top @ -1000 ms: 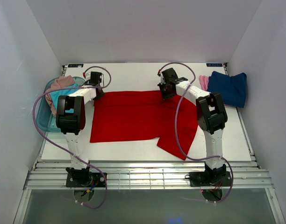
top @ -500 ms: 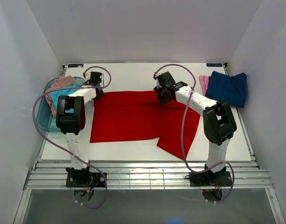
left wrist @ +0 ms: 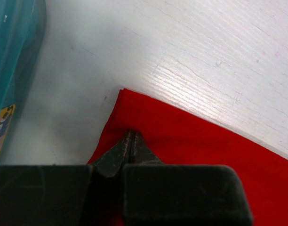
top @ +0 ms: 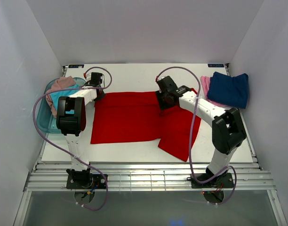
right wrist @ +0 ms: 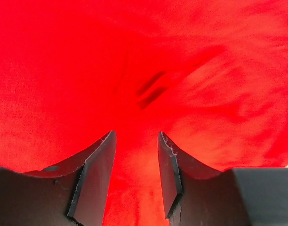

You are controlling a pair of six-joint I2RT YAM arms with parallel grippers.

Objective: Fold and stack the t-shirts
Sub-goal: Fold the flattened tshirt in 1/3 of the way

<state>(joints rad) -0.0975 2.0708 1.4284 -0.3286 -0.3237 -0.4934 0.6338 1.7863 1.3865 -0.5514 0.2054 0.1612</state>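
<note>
A bright red t-shirt (top: 130, 117) lies spread flat on the white table (top: 134, 77). My left gripper (top: 98, 89) is shut on its far left corner, and in the left wrist view the closed fingertips (left wrist: 131, 134) pinch the red cloth (left wrist: 191, 141) at the table. My right gripper (top: 164, 100) hovers above the shirt near the middle. In the right wrist view its fingers (right wrist: 134, 139) stand narrowly apart with the red cloth (right wrist: 87, 70) below them. A folded navy blue shirt (top: 228, 88) lies on a light pink one (top: 205, 83) at the far right.
A translucent teal tub (top: 49, 123) stands at the far left edge of the table and holds a turquoise shirt (top: 57, 96) and a dusty pink-beige shirt (top: 64, 84). Its wall shows in the left wrist view (left wrist: 12, 56). White walls enclose the table.
My right gripper has moved up and slightly toward me. The left arm has not moved.
</note>
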